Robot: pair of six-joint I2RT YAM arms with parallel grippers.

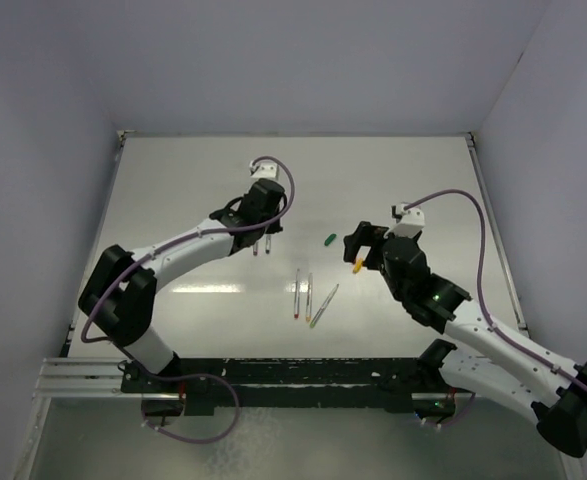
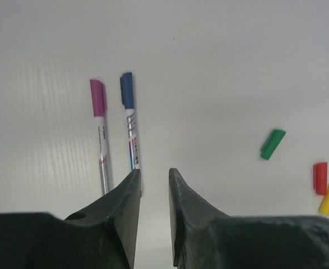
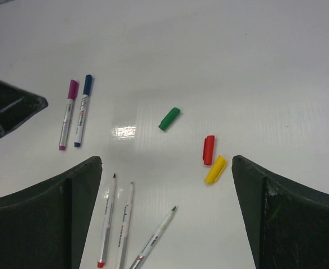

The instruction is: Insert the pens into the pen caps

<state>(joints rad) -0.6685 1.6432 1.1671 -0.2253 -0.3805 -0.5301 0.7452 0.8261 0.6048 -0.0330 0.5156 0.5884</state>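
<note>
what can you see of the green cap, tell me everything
The green cap is a small, short tube of glossy-looking green plastic with no pen in it. It lies on its side, slanted, on the white table. Nothing touches it. The red cap and yellow cap lie together a little way off, and the pens are farther away.

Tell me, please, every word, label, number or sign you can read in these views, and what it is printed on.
Nothing is legible in any view.
Blue-capped pen: red and dark print along the barrel, too blurred to read.
Purple-capped pen: faint marks on the barrel, too blurred to read.
Uncapped pens: small print on the barrels, too small to read.
</note>
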